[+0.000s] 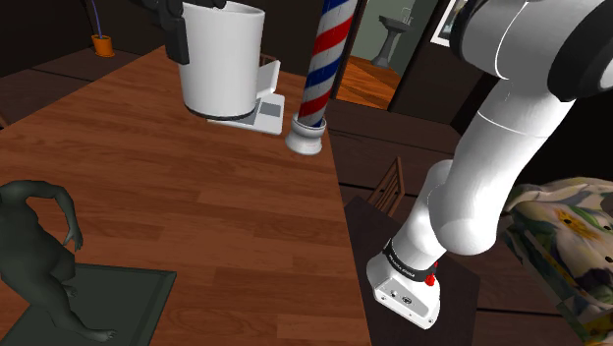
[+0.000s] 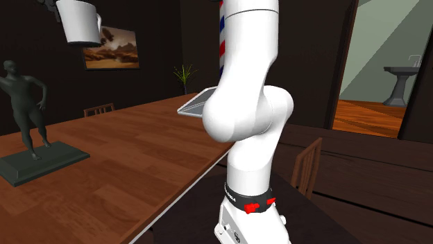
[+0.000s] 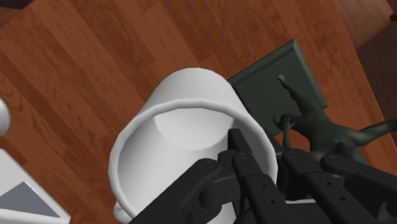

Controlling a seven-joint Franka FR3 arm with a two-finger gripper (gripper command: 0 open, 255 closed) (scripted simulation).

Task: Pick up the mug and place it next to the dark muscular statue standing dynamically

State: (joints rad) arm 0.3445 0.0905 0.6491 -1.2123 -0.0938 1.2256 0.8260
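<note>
Black fingers (image 3: 245, 159) of the gripper (image 3: 259, 149) pinch the wall of the white mug (image 3: 172, 114) at its rim, one inside and one outside. The mug hangs in the air, high over the wooden table (image 1: 196, 177), touching nothing else. At the shoulder view's far end it shows in front of a white laptop (image 1: 265, 108), with a striped pole (image 1: 322, 59) just to the right. The dark statue (image 1: 39, 256) stands on its flat base (image 1: 118, 300) at that view's near left, well apart from the mug.
</note>
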